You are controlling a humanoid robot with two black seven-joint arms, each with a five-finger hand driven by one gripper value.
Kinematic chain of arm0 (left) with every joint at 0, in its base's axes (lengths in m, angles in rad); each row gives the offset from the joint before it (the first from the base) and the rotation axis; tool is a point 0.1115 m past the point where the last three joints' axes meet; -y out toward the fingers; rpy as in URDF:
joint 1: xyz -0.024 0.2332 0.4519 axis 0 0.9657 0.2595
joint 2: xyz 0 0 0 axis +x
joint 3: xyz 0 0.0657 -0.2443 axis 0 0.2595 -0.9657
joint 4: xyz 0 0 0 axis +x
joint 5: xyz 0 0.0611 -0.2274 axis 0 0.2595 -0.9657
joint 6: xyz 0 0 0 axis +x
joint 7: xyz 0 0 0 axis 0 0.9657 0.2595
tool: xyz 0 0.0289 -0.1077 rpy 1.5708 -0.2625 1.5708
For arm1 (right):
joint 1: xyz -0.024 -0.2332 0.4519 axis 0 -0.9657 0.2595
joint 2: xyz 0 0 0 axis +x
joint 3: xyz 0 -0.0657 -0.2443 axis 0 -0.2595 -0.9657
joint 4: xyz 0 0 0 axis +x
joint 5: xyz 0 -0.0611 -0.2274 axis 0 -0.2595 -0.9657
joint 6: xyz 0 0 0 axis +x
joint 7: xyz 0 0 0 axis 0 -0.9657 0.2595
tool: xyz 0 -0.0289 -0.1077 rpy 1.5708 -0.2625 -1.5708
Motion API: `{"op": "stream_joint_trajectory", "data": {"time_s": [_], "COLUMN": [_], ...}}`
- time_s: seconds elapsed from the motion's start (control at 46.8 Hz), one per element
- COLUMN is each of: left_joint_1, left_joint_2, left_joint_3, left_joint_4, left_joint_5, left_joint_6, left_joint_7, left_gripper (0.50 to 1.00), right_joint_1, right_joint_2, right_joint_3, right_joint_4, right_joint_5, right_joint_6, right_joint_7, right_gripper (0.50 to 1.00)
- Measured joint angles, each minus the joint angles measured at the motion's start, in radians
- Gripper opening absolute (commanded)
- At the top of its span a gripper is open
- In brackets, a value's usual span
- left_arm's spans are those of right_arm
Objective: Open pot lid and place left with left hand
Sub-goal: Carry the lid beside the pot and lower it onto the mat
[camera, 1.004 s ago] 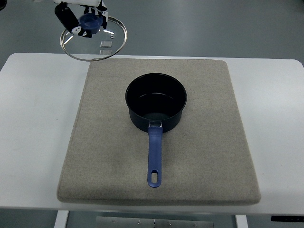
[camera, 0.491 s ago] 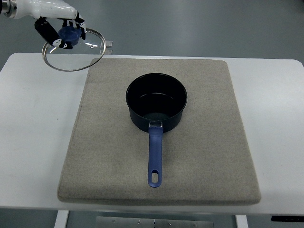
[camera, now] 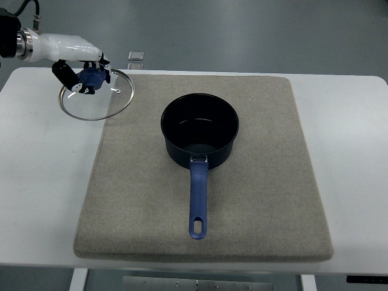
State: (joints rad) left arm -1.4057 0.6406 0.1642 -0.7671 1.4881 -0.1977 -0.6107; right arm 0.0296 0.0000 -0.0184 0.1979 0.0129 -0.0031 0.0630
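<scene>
A dark blue pot (camera: 199, 130) stands uncovered in the middle of the grey mat (camera: 254, 206), its blue handle (camera: 197, 200) pointing toward the near edge. The glass lid (camera: 100, 101) with a metal rim hangs over the table's far left corner, partly above the mat's left edge. My left hand (camera: 85, 74) is shut on the lid's blue knob (camera: 92, 76), its white forearm coming in from the upper left. Whether the lid touches the surface I cannot tell. The right hand does not show.
The white table (camera: 42, 176) extends bare to the left and right of the mat. A small clear square object (camera: 136, 55) lies beyond the table's far edge on the grey floor.
The left hand has carried the lid leftward and then down toward the near side, from beyond the table's far edge to above its far left corner. The pot has not moved.
</scene>
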Motion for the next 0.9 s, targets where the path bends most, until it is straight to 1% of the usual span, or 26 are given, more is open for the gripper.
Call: {"op": "stream_joint_trajectory", "data": {"time_s": [0.235,0.491,0.684,0.748,0.897], "left_joint_1": [0.059,0.077,0.074,0.073,0.073], "left_joint_2": [-0.082,-0.115,-0.119,-0.119,-0.119], "left_joint_3": [0.001,0.001,0.001,0.001,0.001], "left_joint_4": [0.015,0.023,0.023,0.025,0.029], "left_joint_5": [0.002,0.022,0.026,0.026,0.027], "left_joint_6": [0.001,0.001,0.003,0.017,0.075], "left_joint_7": [0.000,0.000,0.000,0.000,0.000], "left_gripper": [0.500,0.500,0.500,0.500,0.500], "right_joint_1": [0.000,0.000,0.000,0.000,0.000], "right_joint_2": [0.000,0.000,0.000,0.000,0.000], "right_joint_3": [0.000,0.000,0.000,0.000,0.000], "right_joint_4": [0.000,0.000,0.000,0.000,0.000], "right_joint_5": [0.001,0.001,0.001,0.001,0.000], "right_joint_6": [0.000,0.000,0.000,0.000,0.000], "right_joint_7": [0.000,0.000,0.000,0.000,0.000], "right_gripper": [0.917,0.917,0.917,0.917,0.917]}}
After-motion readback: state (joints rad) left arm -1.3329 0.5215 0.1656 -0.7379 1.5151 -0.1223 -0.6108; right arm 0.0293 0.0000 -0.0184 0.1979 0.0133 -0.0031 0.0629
